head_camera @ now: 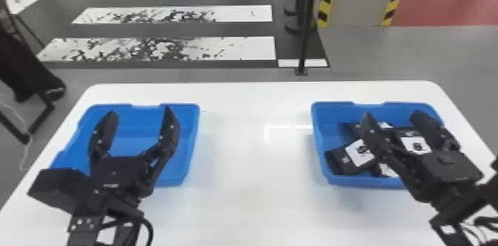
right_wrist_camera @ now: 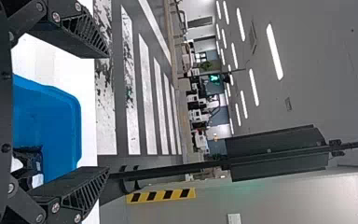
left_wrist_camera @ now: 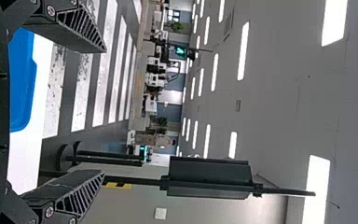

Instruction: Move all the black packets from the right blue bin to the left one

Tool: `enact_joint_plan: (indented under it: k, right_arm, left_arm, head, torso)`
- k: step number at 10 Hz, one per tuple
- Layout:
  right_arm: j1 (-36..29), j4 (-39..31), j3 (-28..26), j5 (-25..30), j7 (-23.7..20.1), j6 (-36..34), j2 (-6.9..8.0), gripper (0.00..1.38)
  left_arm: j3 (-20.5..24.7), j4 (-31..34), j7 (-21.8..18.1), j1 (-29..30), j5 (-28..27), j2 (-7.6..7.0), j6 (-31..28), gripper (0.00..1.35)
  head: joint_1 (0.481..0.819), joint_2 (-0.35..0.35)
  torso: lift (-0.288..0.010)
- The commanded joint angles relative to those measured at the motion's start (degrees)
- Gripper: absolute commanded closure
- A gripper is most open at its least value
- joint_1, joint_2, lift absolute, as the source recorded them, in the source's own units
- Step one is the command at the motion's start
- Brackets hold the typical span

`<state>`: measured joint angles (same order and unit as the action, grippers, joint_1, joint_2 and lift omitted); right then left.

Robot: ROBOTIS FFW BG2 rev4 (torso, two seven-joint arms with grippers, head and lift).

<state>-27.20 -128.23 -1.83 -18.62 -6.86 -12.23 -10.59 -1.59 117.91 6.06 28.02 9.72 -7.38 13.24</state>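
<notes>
Across the lower half of the head view stretches the white table [head_camera: 252, 204], the left blue bin [head_camera: 191, 134] at left and the right blue bin [head_camera: 333, 115] at right. The left gripper [head_camera: 140, 112] is spread open over bare blue plastic; the right gripper [head_camera: 393, 115] gapes above the black packets [head_camera: 336, 162], holding none. Several packets with white labels [head_camera: 359, 152] lie overlapping at lower right, all apparently left to move; the transfer looks unstarted, though the arm hides some of the left bin.
</notes>
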Motion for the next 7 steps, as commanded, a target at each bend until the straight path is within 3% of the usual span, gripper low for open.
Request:
enact_joint_plan:
  k: [1,7]
  right_arm:
    - [0.2,0.06,0.0,0.0,0.0,0.0,-0.04,0.18]
    - [0.06,0.2,0.0,-0.23,0.0,-0.14,-0.04,0.19]
  left_arm:
    - [0.1,0.0,0.0,0.1,0.11,0.0,0.12,0.13]
    - [0.33,0.0,0.0,0.38,0.22,0.09,0.68,0.13]
  head:
    - [0.695,0.055]
    - [0.695,0.058]
  torso:
    - [-0.168]
    - [-0.168]
